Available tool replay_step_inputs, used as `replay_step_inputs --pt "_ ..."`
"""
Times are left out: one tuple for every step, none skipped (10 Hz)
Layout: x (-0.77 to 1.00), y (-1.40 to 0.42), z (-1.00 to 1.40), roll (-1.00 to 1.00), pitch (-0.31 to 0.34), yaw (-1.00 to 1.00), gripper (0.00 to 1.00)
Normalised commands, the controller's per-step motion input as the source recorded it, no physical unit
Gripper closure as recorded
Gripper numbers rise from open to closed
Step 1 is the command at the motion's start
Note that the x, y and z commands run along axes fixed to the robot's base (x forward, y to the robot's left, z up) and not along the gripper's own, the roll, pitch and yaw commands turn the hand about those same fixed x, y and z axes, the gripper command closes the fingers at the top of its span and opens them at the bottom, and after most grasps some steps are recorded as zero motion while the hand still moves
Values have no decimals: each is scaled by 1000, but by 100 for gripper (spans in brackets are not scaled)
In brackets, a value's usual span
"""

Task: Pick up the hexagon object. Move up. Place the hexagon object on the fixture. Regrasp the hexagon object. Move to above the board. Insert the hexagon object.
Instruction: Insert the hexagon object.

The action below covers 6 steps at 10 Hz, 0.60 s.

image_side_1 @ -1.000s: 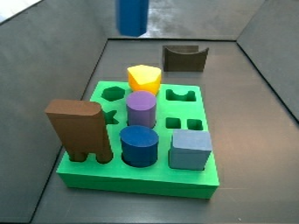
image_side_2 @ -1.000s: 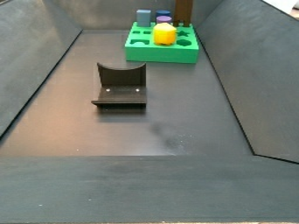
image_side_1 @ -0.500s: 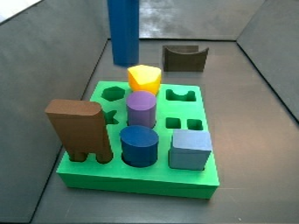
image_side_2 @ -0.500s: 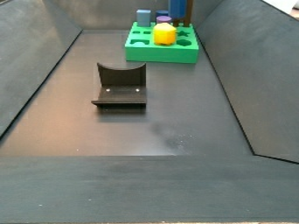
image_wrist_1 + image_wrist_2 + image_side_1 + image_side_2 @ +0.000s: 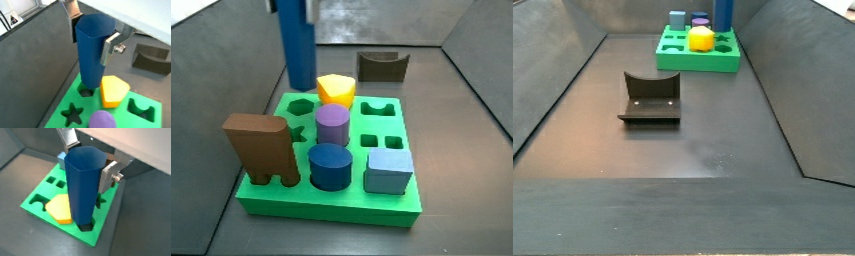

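Wrist views show you the tool [image 5: 92, 37] clamped on the hexagon object [image 5: 92, 60], upright, lower end over the board's [image 5: 100, 230] hexagonal hole, beside the yellow piece [image 5: 114, 91]; fixture [image 5: 649, 97] well apart.

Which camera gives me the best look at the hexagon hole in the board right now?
A side view shows the hexagon hole whole and open on the board. In both wrist views the hexagon object, held upright by the gripper, covers most of it. It is too small elsewhere.

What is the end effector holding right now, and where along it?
The end effector grips the hexagon object by its upper end, upright over the board.
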Motion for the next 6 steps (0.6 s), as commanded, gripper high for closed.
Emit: replay_step_inputs --pt "-126 0 -551 -70 -43 -503 100" --pt "-29 0 -680 -47 -27 -540 100" --pt "0 0 -726 -51 0 -543 100" --pt "0 0 -649 0 37 -506 100" --pt "0 74 -349 71 151 -449 100" --pt "0 0 0 0 4 0 100"
